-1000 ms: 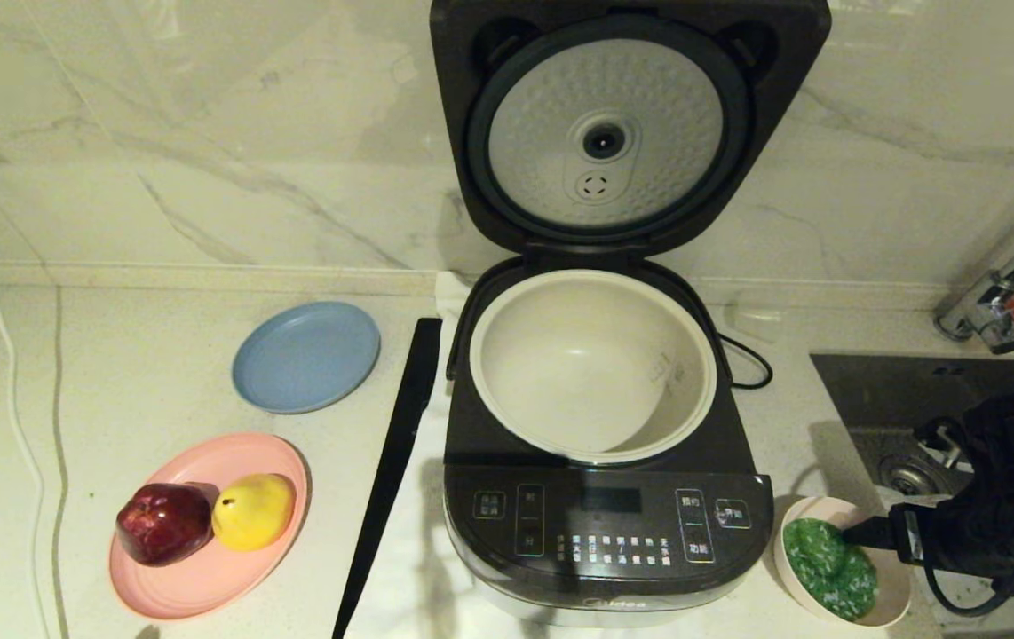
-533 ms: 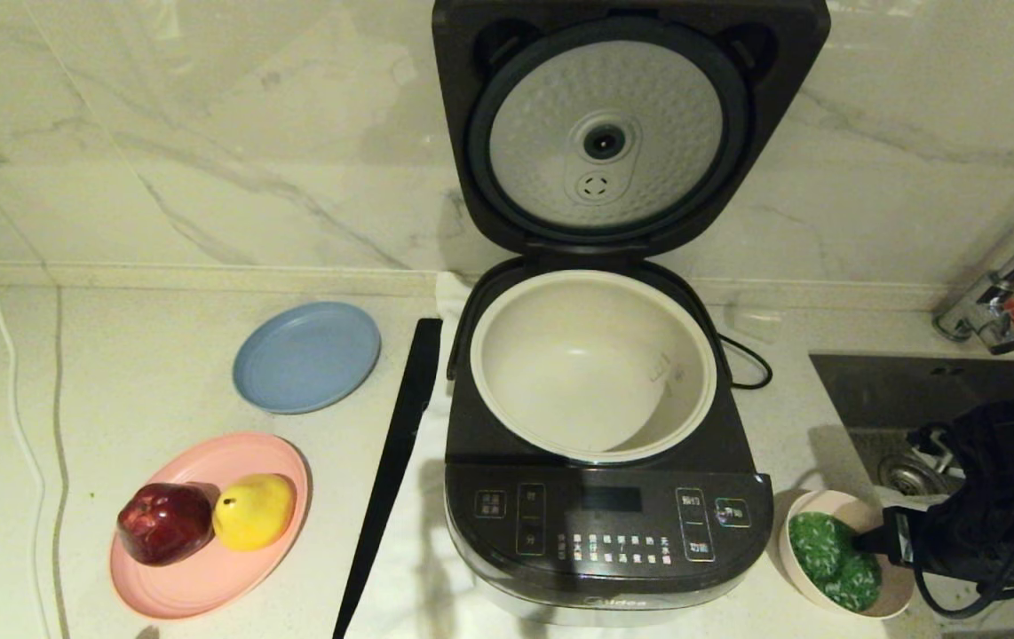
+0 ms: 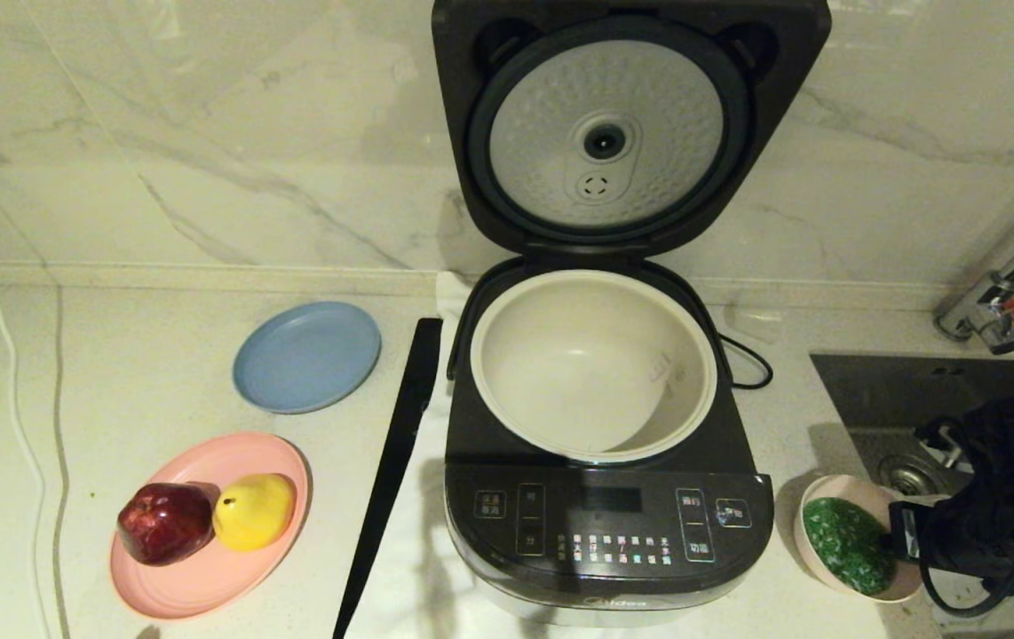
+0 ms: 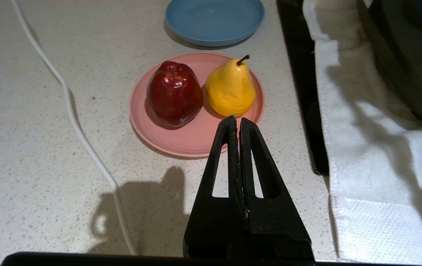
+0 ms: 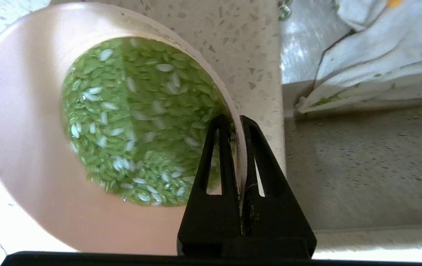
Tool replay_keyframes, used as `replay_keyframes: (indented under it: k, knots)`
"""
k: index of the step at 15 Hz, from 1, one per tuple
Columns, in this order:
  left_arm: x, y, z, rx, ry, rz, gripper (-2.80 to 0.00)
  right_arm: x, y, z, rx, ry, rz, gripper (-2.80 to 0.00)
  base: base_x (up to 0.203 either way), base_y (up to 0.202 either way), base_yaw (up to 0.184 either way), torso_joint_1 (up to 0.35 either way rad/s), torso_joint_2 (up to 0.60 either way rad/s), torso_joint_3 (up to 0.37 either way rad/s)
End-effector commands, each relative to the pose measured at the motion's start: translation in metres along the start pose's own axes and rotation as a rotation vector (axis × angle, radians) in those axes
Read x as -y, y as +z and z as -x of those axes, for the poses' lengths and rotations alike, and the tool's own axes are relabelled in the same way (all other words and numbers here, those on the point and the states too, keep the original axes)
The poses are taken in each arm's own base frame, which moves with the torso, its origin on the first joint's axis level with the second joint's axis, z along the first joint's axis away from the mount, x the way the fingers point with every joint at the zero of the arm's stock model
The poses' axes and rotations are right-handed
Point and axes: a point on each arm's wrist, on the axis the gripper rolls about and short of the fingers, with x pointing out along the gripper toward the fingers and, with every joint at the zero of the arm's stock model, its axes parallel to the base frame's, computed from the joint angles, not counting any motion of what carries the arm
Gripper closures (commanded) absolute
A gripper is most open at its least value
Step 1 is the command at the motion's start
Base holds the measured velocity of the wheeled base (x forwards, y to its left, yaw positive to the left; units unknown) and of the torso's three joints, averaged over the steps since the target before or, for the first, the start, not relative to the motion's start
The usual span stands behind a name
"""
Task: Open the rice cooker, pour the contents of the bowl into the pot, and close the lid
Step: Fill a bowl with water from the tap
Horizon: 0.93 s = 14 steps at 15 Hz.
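Observation:
The dark grey rice cooker [image 3: 605,541] stands in the middle with its lid [image 3: 627,124] swung up against the wall. The cream-white pot [image 3: 591,364] inside holds nothing. To the cooker's right, the pale pink bowl [image 3: 835,501] [image 5: 30,147] carries green and white contents [image 3: 844,541] [image 5: 137,122]. My right gripper [image 3: 898,537] [image 5: 235,122] is shut on the bowl's right rim, one finger inside, one outside, and the bowl tilts. My left gripper [image 4: 237,120] hangs shut and empty over the counter near the pink plate.
A pink plate [image 3: 205,577] with a red apple [image 3: 163,522] and yellow pear [image 3: 254,510] lies front left, a blue plate [image 3: 306,355] behind it. A black strip [image 3: 392,461] and white cloth [image 4: 373,177] lie left of the cooker. A sink [image 3: 915,390] and tap [image 3: 1004,293] are at right.
My right gripper has closed onto the bowl's rim. The bowl has shifted a little to the right and tipped.

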Motion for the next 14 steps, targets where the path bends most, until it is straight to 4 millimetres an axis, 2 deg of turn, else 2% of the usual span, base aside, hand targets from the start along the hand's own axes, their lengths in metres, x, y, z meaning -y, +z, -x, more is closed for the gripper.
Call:
replay_keyframes:
  k: [1,4,8,12,14]
  knots:
    - [0.0,-0.001,0.0,-0.004,-0.001,0.0,0.0,0.0,0.001,0.01,0.031,0.009,-0.002,0.0,0.0,0.0,0.0,0.0,0.0,0.0]
    - [0.0,-0.001,0.0,-0.005,-0.001,0.0,0.0,0.006,0.003,0.018,0.062,0.001,-0.025,0.0,0.0,0.0,0.0,0.0,0.0,0.0]
    - [0.0,-0.001,0.0,-0.004,-0.001,0.0,0.0,0.019,0.009,0.045,0.086,0.008,-0.079,0.0,0.0,0.0,0.0,0.0,0.0,0.0]
    - [0.0,-0.001,0.0,-0.004,-0.001,0.0,0.0,0.038,0.031,0.075,0.062,0.094,-0.171,0.0,0.0,0.0,0.0,0.0,0.0,0.0]
    - [0.0,-0.001,0.0,-0.004,-0.001,0.0,0.0,0.049,0.042,0.079,0.063,0.103,-0.222,0.0,0.0,0.0,0.0,0.0,0.0,0.0]
